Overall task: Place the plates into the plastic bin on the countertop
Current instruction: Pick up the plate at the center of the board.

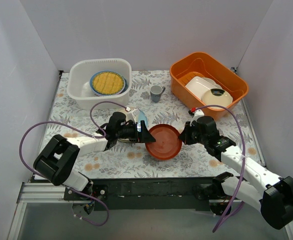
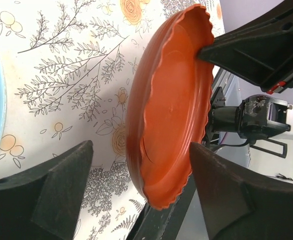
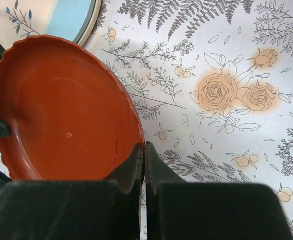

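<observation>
1. The red-orange plate (image 1: 164,141) sits at centre frame in the top view, between both arms. It appears tilted, its right edge raised off the countertop (image 1: 86,115).
2. The right gripper (image 3: 144,155) is pinched tight on the plate's scalloped rim, with only the rim's thickness between its fingers.
3. The left gripper (image 2: 141,147) is spread wide, straddling the opposite rim. No contact is visible.
4. The plastic bin (image 1: 78,85) is at upper left and holds the yellow woven plate (image 1: 107,82) on top of others.
5. A cream-and-light-blue plate (image 3: 51,17) lies flat just beside the red-orange one.
6. Handling judgement: the plate looks stiff, thin and light. Its glossy face is likely slippery, so a one-sided rim pinch may let it swing. Take hold of the rim squarely and seat the fingers deep.
</observation>
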